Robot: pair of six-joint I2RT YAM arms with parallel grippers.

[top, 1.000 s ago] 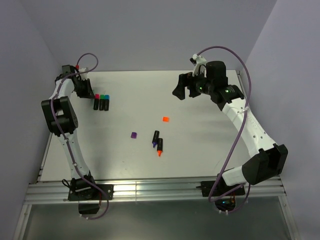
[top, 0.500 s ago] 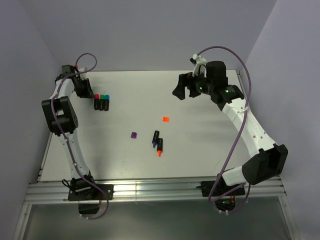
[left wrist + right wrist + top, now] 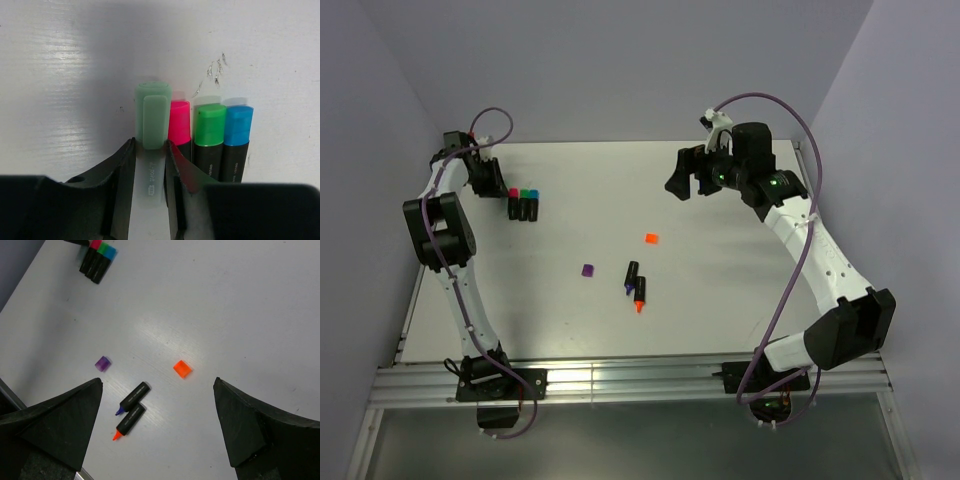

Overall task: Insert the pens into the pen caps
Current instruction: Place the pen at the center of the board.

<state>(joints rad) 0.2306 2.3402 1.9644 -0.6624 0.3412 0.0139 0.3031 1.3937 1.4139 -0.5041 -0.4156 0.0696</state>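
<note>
Left wrist view: the left gripper (image 3: pixel 150 146) has its fingers drawn narrow on the barrel of a pale-green-capped pen (image 3: pixel 152 112), with the cap end pointing straight away from the fingers. This pen lies parallel to and just beside a row of three capped pens (image 3: pixel 210 130), whose caps are pink, green and blue, at the far left of the table (image 3: pixel 750 300).

The unfinished work sits mid-table. A purple-tipped pen (image 3: pixel 132 397) and an orange-tipped pen (image 3: pixel 129 422) lie side by side, uncapped, with their long axes nearly parallel and their tips toward the arms' bases. The purple cap (image 3: pixel 102 363) lies apart to their left, and the orange cap (image 3: pixel 182 369) lies beyond them to the right. The right gripper (image 3: pixel 158 384) hangs above with its fingers spread wide and empty. It looks the nearer arm to both loose pens, which lie below it and toward the near edge.
</note>
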